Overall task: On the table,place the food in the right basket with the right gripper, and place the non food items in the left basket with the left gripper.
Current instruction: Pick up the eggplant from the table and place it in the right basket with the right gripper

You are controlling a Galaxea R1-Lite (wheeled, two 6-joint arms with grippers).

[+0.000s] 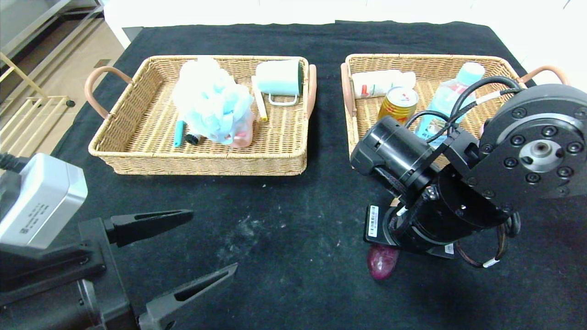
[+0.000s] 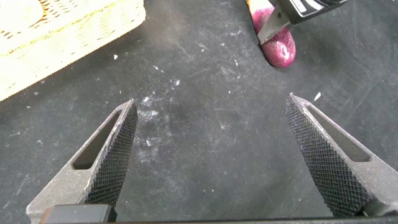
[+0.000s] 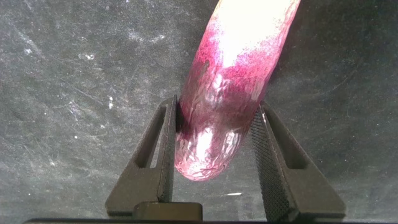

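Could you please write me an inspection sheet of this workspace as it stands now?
Surface: black tablecloth, dusty with pale scuffs.
Job's things: left basket holds bath pouf, mint mug, small toiletries; right basket holds gold can, water bottle, white packet; purple sweet potato on cloth.
Clutter: nothing seen.
End effectors: right end effector closed around sweet potato; left end effector open, empty, over bare cloth.
Cables: black loops on right arm.
Surroundings: floor, metal rack at left.
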